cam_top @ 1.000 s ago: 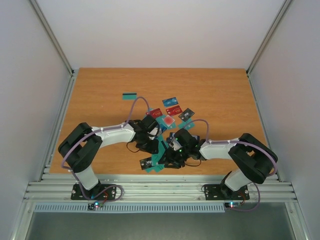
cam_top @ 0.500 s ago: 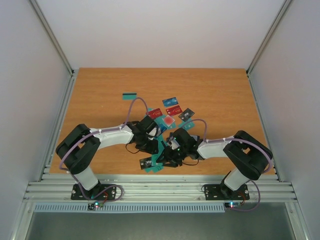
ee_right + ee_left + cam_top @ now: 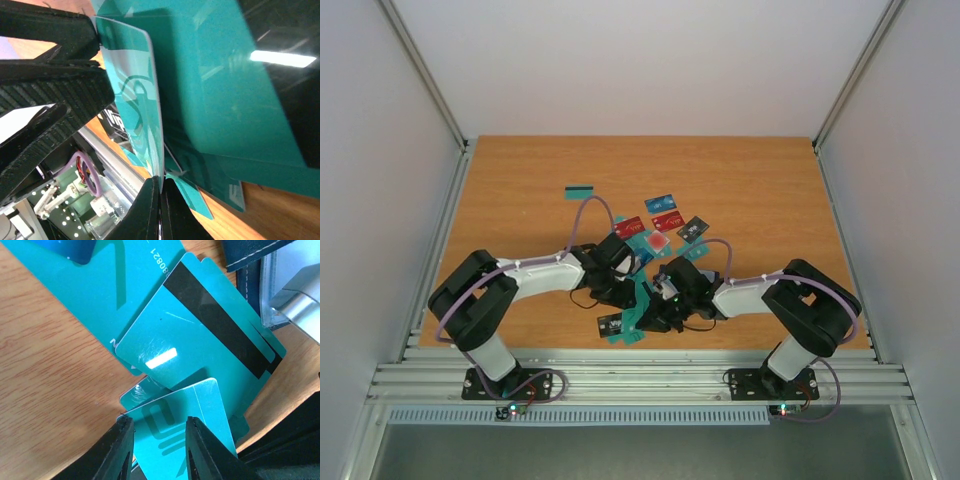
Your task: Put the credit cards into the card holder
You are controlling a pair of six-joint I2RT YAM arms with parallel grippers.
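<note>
A teal credit card stands tilted off the table between the fingers of my left gripper, its corner against the left finger. My right gripper is shut on the lower edge of that same card. More teal credit cards, one with a dark stripe, lie overlapped below. The navy card holder shows at the top right of the left wrist view, with a clear window. From above, both grippers meet over the teal pile; the card holder is hidden there.
Farther back lie a striped teal card, a blue one, red ones and a dark grey one. A dark card lies near the front edge. Metal rails run along the near side.
My right gripper's jaws have closed onto the teal card's edge, and that arm has edged slightly left. The left gripper keeps the same hold and place.
</note>
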